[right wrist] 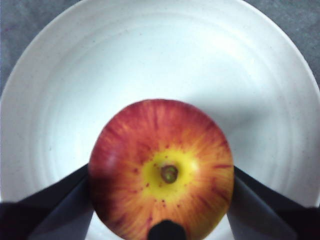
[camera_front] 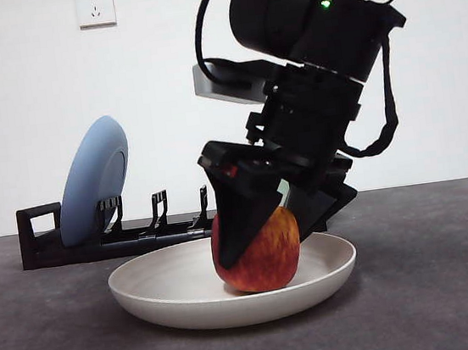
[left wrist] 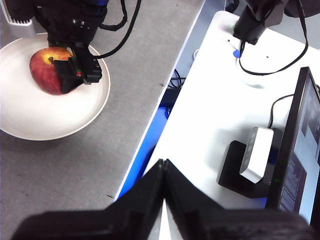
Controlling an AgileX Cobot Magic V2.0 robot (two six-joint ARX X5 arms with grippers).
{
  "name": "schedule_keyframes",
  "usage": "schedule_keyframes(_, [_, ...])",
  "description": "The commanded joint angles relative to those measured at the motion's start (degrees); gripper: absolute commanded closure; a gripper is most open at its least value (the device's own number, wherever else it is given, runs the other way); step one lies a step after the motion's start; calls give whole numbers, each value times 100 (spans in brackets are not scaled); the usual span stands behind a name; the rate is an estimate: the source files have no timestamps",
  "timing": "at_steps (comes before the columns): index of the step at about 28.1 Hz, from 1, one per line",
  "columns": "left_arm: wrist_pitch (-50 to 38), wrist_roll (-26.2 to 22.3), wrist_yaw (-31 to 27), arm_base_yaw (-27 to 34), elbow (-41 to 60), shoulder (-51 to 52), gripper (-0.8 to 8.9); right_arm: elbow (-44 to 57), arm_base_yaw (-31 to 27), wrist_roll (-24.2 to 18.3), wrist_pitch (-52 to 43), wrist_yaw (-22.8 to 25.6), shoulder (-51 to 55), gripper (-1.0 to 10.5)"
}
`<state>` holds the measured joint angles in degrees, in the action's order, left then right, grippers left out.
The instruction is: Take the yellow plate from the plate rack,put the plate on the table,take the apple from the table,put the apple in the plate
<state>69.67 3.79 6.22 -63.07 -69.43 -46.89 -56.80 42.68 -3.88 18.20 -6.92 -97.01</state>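
The red apple (camera_front: 259,257) rests in the middle of the cream yellow plate (camera_front: 146,292), which lies flat on the table (camera_front: 436,287). My right gripper (camera_front: 267,239) comes down from above and is shut on the apple, one black jaw on each side. The right wrist view shows the apple (right wrist: 162,170) stem-up between the jaws of that gripper (right wrist: 162,192), over the plate (right wrist: 150,60). My left gripper (left wrist: 162,164) is shut and empty, off past the table's edge. From there I see the apple (left wrist: 44,70), the plate (left wrist: 60,120) and the right gripper (left wrist: 70,75).
The black plate rack (camera_front: 46,241) stands behind the plate at the left, with a blue plate (camera_front: 94,179) upright in it. Beside the table, a white desk (left wrist: 210,125) carries a monitor and a small box.
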Motion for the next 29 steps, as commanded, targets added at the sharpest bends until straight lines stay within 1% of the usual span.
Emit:
schedule_keyframes(1, [-2, -107, 22, -15, 22, 2, 820, 50, 4, 26, -13, -13, -59, 871])
schedule_keyframes(3, [-2, -107, 22, -15, 22, 2, 820, 50, 4, 26, 0, -13, -61, 739])
schedule_keyframes(4, [-2, -107, 22, -15, 22, 2, 820, 50, 4, 26, 4, -13, -61, 642])
schedule_keyframes(6, [0, -109, 22, -15, 22, 2, 820, 50, 4, 37, 13, -13, -63, 483])
schedule_keyframes(7, [2, -109, 22, -15, 22, 2, 820, 50, 4, 76, 17, -13, -63, 425])
schedule_keyframes(8, [9, -109, 22, -15, 22, 2, 820, 50, 4, 90, 22, -13, -63, 399])
schedule_keyframes(10, [11, -109, 22, -15, 22, 2, 820, 48, 4, 94, 20, -11, -61, 377])
schedule_keyframes(15, [11, -111, 24, -15, 22, 2, 820, -26, 4, 136, 26, -7, -11, 378])
schedule_keyframes(18, [11, -111, 24, -15, 22, 2, 820, -153, 4, 136, 227, 92, 105, 378])
schedule_keyframes(23, [11, -138, 24, -15, 22, 2, 820, -595, 4, 85, 1182, 223, 573, 378])
schedule_keyframes(29, [9, -236, 24, -15, 22, 2, 820, -1425, 4, 48, 2758, 417, 1519, 380])
